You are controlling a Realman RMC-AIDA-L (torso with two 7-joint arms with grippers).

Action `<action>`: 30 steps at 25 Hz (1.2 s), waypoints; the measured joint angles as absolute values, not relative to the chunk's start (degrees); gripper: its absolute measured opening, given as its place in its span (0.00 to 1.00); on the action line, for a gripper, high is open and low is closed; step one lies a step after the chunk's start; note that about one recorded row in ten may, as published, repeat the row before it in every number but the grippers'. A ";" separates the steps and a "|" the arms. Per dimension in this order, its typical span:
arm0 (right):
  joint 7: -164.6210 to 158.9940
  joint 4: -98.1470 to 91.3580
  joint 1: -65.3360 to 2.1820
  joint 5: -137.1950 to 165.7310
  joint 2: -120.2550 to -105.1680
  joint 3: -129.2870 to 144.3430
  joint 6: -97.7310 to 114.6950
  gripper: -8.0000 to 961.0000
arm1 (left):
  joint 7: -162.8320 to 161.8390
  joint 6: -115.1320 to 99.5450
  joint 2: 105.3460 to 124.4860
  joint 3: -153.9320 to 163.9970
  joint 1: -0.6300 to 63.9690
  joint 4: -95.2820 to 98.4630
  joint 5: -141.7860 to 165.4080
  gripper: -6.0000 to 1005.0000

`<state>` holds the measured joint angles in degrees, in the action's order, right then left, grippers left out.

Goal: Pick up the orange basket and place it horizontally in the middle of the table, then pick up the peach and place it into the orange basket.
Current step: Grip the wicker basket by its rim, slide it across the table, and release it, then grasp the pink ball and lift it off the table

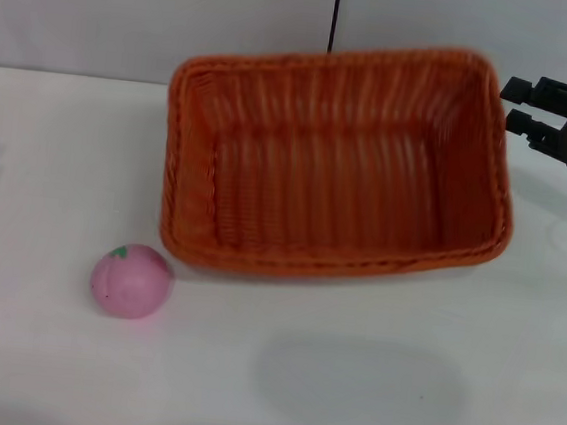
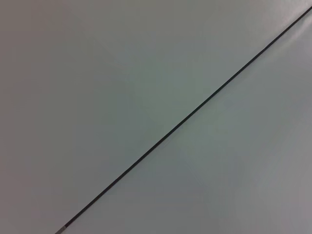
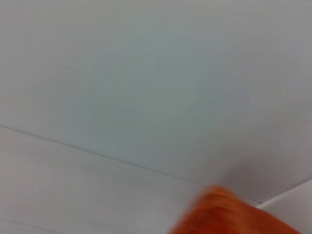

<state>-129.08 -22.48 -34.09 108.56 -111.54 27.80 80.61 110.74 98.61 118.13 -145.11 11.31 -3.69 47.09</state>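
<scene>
The right gripper (image 1: 515, 104) hovers with fingers spread just off the basket's (image 1: 338, 163) 2 o'clock corner (not touching); the basket lies long-side across mid-table (image 1: 368, 381), the peach (image 1: 132, 280) near its 8 o'clock corner

Head camera downward over the table (image 1: 58, 151); wrist cameras — wallward
</scene>
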 joint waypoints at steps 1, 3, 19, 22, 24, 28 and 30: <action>-129.08 -22.48 -34.09 108.56 -111.54 27.80 80.61 0.58 | 110.74 98.61 118.13 -145.11 11.31 -3.69 47.09 0.82; -129.12 -22.01 -34.00 108.51 -111.58 26.68 80.76 0.58 | 110.74 98.62 118.13 -145.11 11.41 -3.69 47.13 0.82; -109.05 -25.83 -28.35 94.36 -114.30 25.04 88.90 0.57 | 110.72 100.02 117.97 -141.16 10.72 -6.47 47.21 0.82; -90.11 -26.15 -24.29 86.50 -116.76 25.00 91.11 0.57 | 110.71 100.28 117.49 -134.44 9.35 -11.60 47.29 0.82; -85.53 -25.90 -23.27 84.46 -117.30 24.97 91.42 0.57 | 110.79 100.15 116.71 -130.43 8.63 -14.11 47.37 0.82; -70.60 -23.95 -19.25 75.55 -118.71 24.81 92.57 0.57 | 112.08 99.39 113.49 -124.89 8.36 -16.08 52.97 0.82; -64.44 -20.54 -17.00 68.32 -118.62 24.61 92.75 0.57 | 113.75 99.36 111.60 -124.68 8.59 -16.24 60.45 0.82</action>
<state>-64.44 -20.54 -17.00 68.32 -118.62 24.61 92.75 113.75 99.36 111.60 -124.68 8.59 -16.24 60.45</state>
